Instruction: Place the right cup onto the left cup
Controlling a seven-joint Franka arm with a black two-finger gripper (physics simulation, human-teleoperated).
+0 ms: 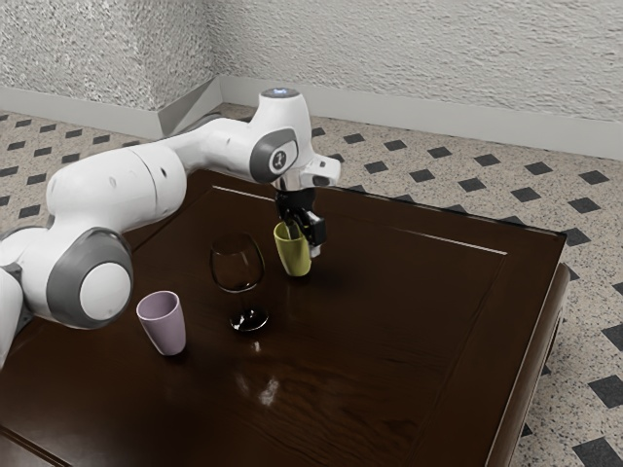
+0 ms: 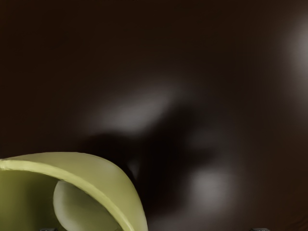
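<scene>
The end effector (image 1: 305,241) is down at the yellow-green cup (image 1: 293,255), its fingers apart, one inside the cup's mouth and the other outside, with the near stretch of wall between them. That cup stands upright on the dark wooden bench (image 1: 389,331), well apart from the upright pink cup (image 1: 164,326), and a stemmed glass (image 1: 249,320) stands between the two cups.

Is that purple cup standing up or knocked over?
Upright: in the exterior view, the purple cup stands on the dark table, its narrower base down and its open rim facing up.
</scene>
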